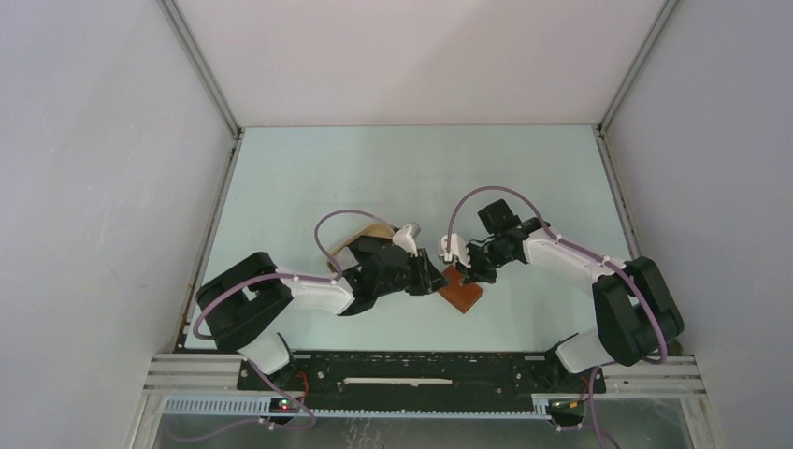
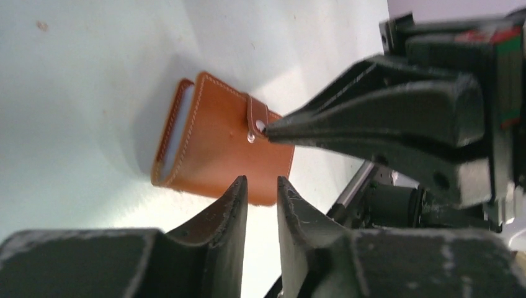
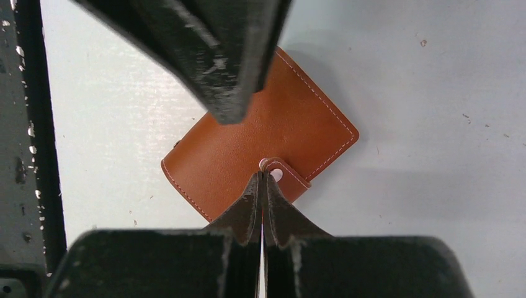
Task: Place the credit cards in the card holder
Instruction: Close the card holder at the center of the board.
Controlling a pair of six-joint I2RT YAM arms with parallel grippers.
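Note:
The card holder [image 1: 462,293] is a reddish-brown leather wallet that lies folded shut on the table between both grippers. It also shows in the left wrist view [image 2: 211,146] and the right wrist view [image 3: 248,155]. A pale edge [image 2: 177,133] shows between its covers. My right gripper [image 3: 263,176] is shut with its tips pinched on the end of the snap strap [image 3: 288,178], beside the round stud; the same is seen in the left wrist view [image 2: 265,128]. My left gripper [image 2: 261,181] stands narrowly open and empty just above the wallet's near edge. Loose credit cards are partly in view in the beige tray.
A beige tray [image 1: 369,232] lies behind the left arm, mostly hidden by it. The black rail [image 1: 421,369] at the table's near edge runs close below the wallet. White walls enclose the table on three sides.

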